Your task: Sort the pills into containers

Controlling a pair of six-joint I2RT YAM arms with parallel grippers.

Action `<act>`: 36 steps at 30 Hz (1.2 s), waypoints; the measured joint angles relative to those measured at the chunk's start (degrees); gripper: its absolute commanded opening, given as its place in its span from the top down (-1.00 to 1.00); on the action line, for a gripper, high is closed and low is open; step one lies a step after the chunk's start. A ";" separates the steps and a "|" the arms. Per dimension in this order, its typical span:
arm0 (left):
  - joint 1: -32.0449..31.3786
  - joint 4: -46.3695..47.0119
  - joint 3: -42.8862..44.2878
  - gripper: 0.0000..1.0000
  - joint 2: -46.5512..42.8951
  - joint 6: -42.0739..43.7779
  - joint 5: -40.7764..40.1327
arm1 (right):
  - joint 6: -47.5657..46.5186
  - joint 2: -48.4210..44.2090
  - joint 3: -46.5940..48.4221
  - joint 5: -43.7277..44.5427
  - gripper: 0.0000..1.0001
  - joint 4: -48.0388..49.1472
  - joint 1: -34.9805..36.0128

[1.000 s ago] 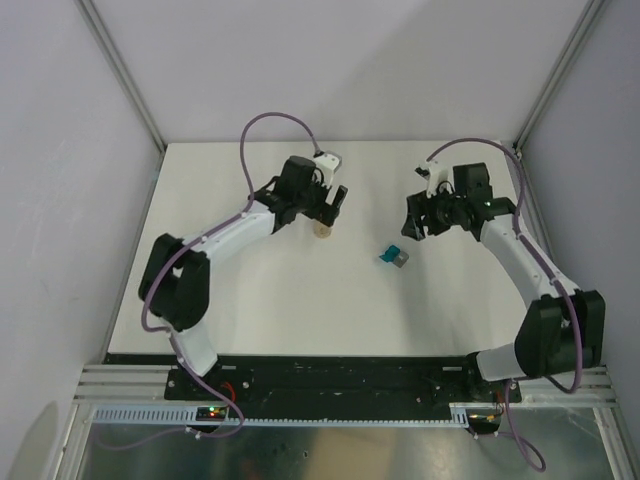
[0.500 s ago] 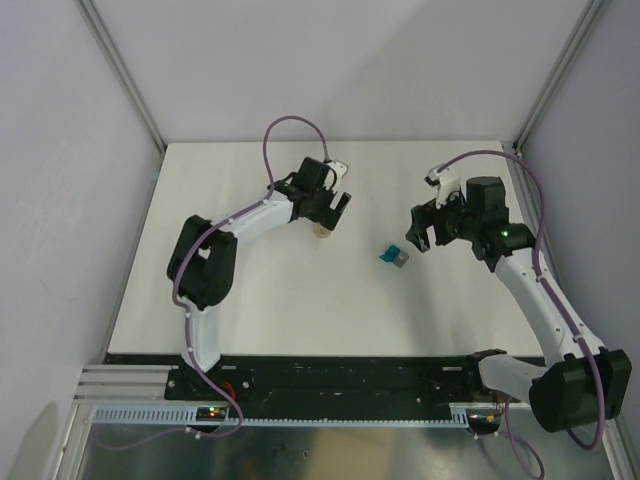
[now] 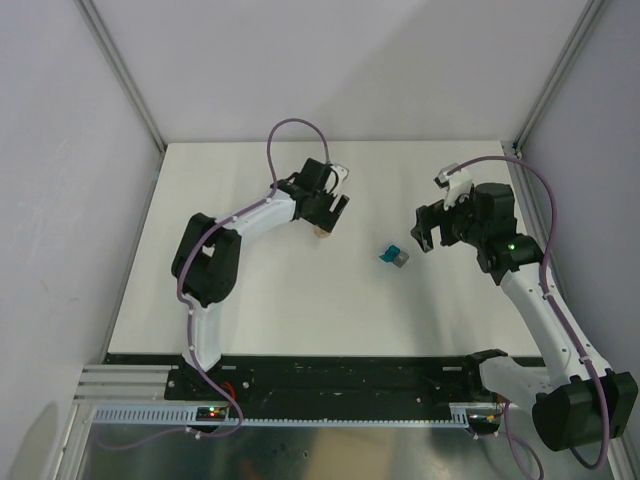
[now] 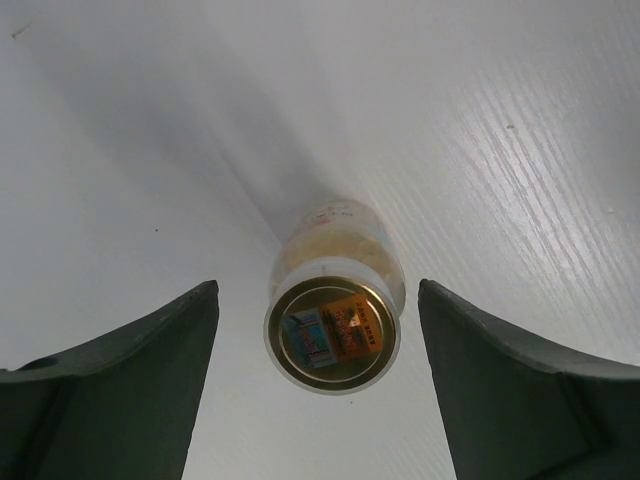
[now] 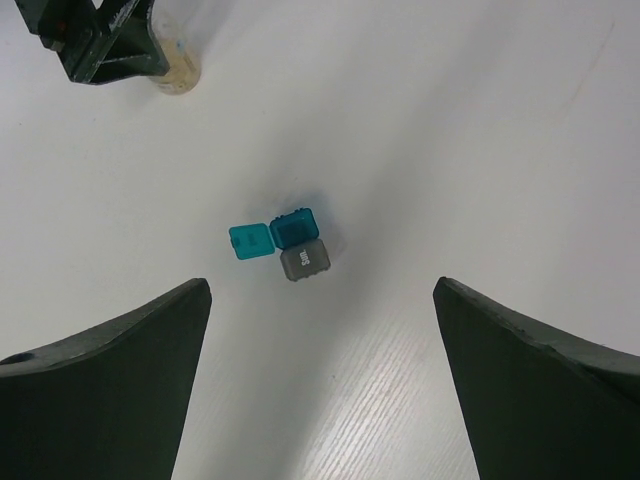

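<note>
Left tool [image 3: 328, 218] closer over vial [image 4: 336, 245]; sticker [image 4: 331, 329] in wrist view only

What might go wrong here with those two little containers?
The open left gripper straddles the small amber translucent vial; closing unevenly might tip it. The open right gripper hangs above the tiny teal-blue box with a grey flap, which lies loose, so a clumsy touch may shove it away.
</note>
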 measured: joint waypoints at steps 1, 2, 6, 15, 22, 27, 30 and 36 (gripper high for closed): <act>0.00 -0.20 0.26 -0.63 0.09 0.00 0.04 | 0.07 -0.04 -0.17 -0.02 -0.99 0.11 0.00; 0.00 -0.33 0.59 -0.60 0.26 0.00 0.09 | 0.22 -0.07 -0.26 -0.04 -0.99 0.28 0.00; 0.00 -0.74 1.55 -0.38 0.61 0.09 0.15 | 0.55 -0.04 -0.39 -0.20 -0.99 0.37 0.00; 0.00 -1.81 3.91 -0.15 1.16 0.87 0.85 | 0.61 0.33 -0.39 -0.24 -0.99 0.33 -0.07; 0.00 -2.45 5.25 0.02 2.34 1.03 1.75 | 0.61 0.33 -0.39 -0.35 -0.99 0.33 -0.11; 0.00 -2.58 5.27 0.41 2.34 1.09 2.12 | 0.61 0.44 -0.39 -0.72 -0.99 0.33 -0.11; 0.04 -2.60 5.27 0.66 2.34 1.18 2.73 | 0.61 0.55 -0.39 -1.11 -0.99 0.31 -0.11; 0.33 -2.73 5.27 0.99 2.14 2.08 5.33 | 0.59 0.50 -0.39 -2.29 -0.99 0.50 -0.17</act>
